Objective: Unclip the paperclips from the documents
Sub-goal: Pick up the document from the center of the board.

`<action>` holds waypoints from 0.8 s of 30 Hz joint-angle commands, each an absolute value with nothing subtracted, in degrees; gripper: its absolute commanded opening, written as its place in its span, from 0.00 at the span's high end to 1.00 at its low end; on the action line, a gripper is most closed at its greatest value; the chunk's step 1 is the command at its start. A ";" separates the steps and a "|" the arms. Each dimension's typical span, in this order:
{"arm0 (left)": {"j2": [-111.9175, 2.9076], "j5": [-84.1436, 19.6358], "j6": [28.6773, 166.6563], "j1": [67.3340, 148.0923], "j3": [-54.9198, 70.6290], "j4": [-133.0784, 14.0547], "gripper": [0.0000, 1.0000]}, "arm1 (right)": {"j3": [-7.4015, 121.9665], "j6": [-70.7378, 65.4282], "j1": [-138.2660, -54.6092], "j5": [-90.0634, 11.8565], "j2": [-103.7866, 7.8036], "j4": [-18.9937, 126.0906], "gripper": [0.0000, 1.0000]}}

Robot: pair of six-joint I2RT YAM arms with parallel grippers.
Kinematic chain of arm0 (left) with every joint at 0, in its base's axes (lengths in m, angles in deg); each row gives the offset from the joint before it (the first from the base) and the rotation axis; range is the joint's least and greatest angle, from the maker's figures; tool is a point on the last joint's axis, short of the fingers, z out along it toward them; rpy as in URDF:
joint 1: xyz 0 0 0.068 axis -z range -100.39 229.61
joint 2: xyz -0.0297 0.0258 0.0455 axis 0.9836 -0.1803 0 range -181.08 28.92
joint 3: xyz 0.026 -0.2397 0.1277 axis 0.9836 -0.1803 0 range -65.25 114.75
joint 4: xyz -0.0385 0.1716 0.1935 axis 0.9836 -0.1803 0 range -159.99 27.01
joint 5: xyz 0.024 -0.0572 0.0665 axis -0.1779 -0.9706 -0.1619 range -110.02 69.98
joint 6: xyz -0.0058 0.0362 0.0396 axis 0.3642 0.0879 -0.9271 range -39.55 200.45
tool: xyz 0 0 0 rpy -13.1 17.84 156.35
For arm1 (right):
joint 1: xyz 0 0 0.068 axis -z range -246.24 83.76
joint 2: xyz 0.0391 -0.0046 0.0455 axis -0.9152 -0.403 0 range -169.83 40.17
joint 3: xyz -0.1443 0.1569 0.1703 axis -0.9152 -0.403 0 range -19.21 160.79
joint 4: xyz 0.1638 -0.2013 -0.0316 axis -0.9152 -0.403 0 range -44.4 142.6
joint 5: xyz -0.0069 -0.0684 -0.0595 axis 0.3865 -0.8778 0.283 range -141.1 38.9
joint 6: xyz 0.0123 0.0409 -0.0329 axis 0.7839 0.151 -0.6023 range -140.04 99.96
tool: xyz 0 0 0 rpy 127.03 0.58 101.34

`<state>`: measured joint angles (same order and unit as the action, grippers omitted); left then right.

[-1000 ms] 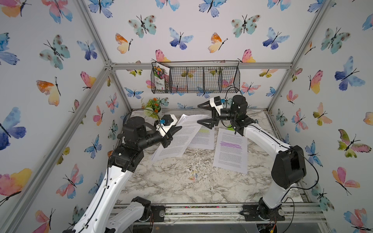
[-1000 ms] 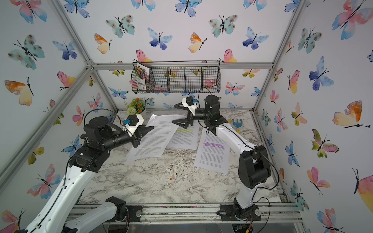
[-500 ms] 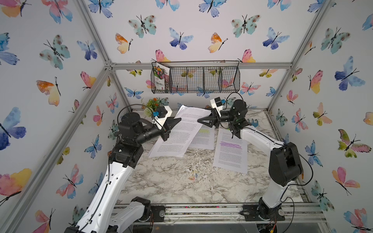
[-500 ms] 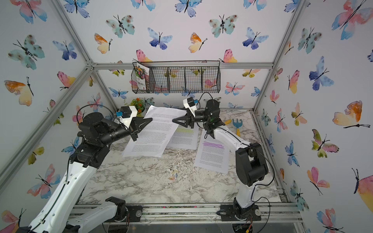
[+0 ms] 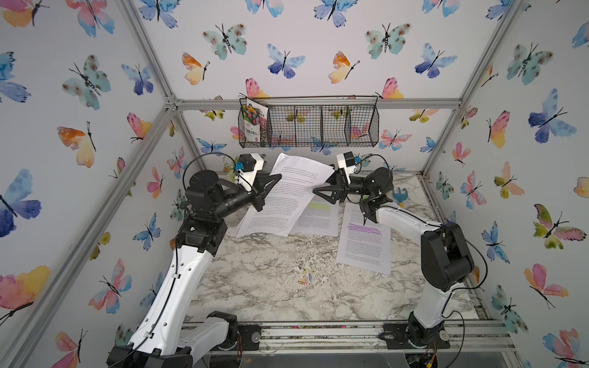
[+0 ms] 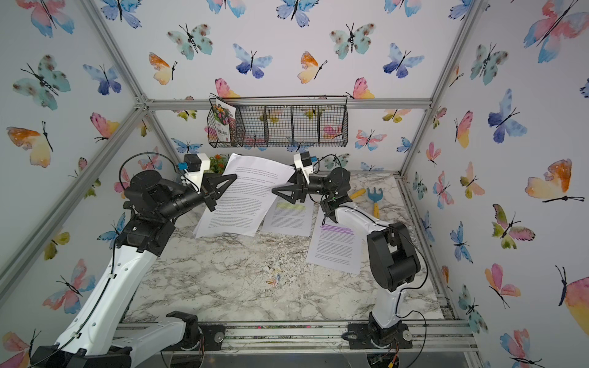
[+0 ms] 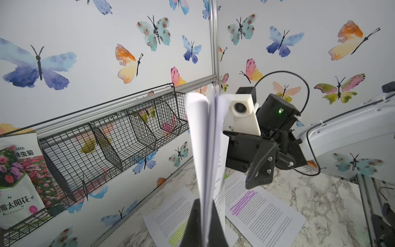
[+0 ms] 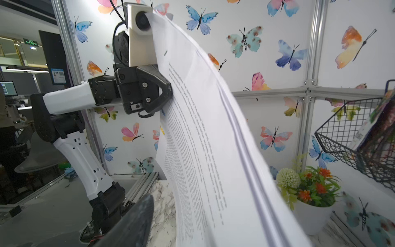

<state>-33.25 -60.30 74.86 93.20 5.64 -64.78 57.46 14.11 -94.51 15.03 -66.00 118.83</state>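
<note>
Unhighlighted document (image 5: 287, 197): raised above the table (image 5: 255, 286), tilted (sheets fan apart in the left wrist view).
Left gripper (image 5: 276, 178): clamped on one side edge.
Right gripper (image 5: 318, 191): jaws apart at the opposite edge.
Yellow-highlighted document (image 5: 318, 218), purple-highlighted document (image 5: 363, 245): flat on the table.
Loose paperclips (image 5: 305, 280): mid-table.

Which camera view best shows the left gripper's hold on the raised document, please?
The left wrist view: the raised document stands edge-on, pinched in the left gripper. The right wrist view shows its printed face and the gripper's side; both top views show them small.
</note>
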 commanded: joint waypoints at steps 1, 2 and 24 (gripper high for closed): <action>-33.43 -62.08 79.10 92.97 8.09 -58.88 1.00 | 60.13 22.72 -95.80 11.17 -69.81 130.67 0.25; -33.50 -62.04 79.30 92.97 8.20 -58.66 1.00 | 61.30 23.95 -96.09 10.89 -70.98 132.01 0.25; -43.44 -53.11 85.11 89.54 23.37 -84.66 0.66 | 63.40 19.47 -97.26 12.99 -67.04 116.70 0.98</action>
<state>-40.55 -55.07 82.23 90.99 19.39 -73.74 63.01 23.31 -97.20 11.77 -70.30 123.62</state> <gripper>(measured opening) 0.289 0.052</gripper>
